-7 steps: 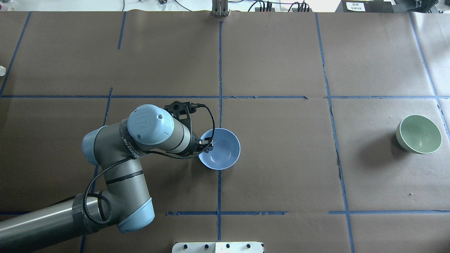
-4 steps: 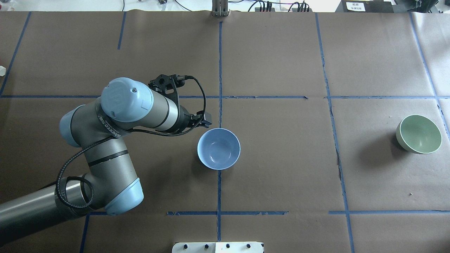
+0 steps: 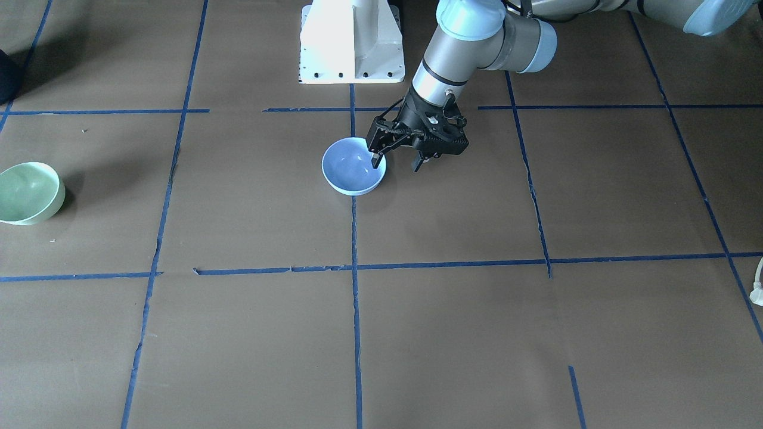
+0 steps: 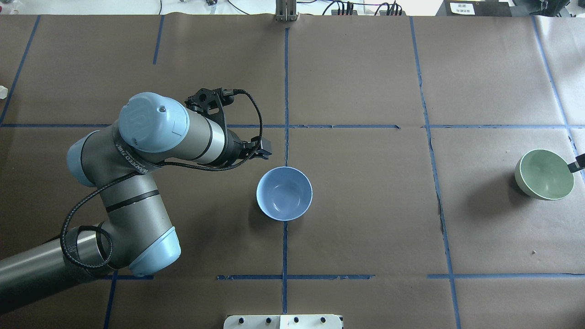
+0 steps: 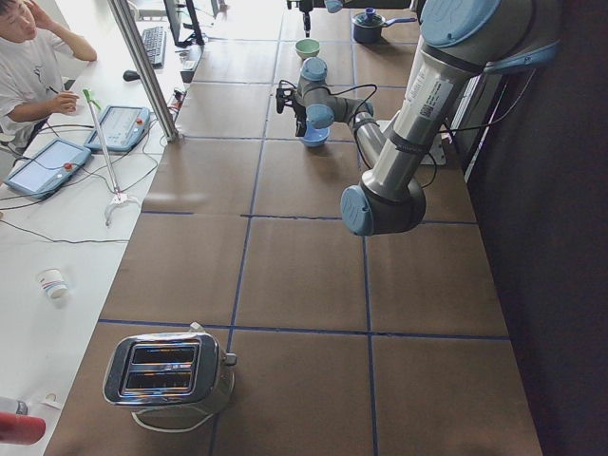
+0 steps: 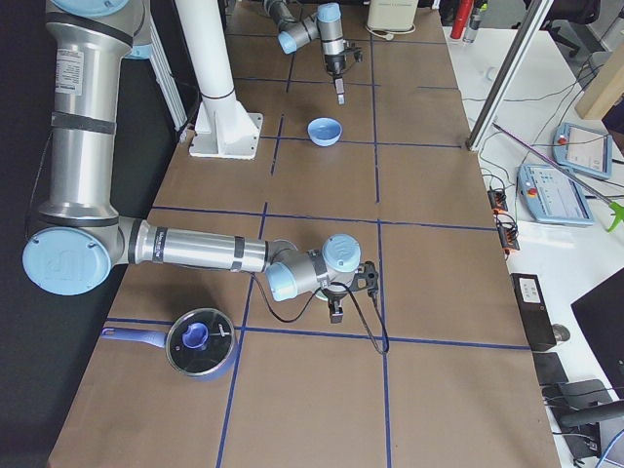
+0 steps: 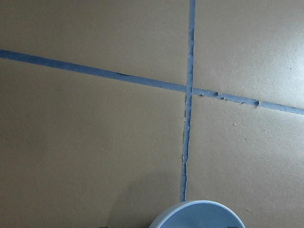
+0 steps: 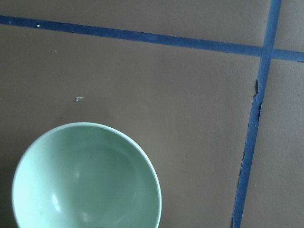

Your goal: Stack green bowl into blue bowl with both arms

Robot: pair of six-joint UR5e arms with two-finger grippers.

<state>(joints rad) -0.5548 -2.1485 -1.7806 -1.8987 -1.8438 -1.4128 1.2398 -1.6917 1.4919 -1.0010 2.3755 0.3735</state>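
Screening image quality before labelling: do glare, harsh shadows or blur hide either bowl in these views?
Overhead: the green bowl throws a soft shadow toward the view's left, and the strip beyond the table is blown out white. Right wrist: that bowl is sharp, with faint highlights inside. Left wrist: the blue bowl is cropped by the bottom edge.

— What sort of place is this?
— A robotics lab. Robot arms rise from a white pedestal at a long table papered in brown and gridded with blue tape.
— Anything else?
— A person sits at a side bench with tablet-like control pendants, a keyboard and loose cables. A toaster stands on the table as a prop.
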